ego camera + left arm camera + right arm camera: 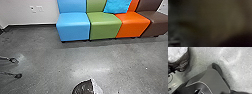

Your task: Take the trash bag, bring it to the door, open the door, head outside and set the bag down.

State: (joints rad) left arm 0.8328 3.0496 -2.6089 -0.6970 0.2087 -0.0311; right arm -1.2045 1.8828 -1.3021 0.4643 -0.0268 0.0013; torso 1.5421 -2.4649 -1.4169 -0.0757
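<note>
The trash bag [83, 88], dark and shiny with a pale part on one side, shows at the bottom middle of the head view, against the grey floor. In the right wrist view the crumpled black bag [183, 63] shows at the upper left, with whitish, wrinkled material over part of it. A smooth grey part of the robot rises in that view, apart from the bag. The left wrist view is dark and blurred, with dim brownish and black areas. Whether either hand touches the bag cannot be told.
A row of blue [73, 26], green [105, 25], orange [132, 23] and brown [158, 21] seats stands along the white wall [22, 11], with a light-blue cushion [117, 5] on it. Thin dark legs [12, 60] reach in at the left over the floor [50, 62].
</note>
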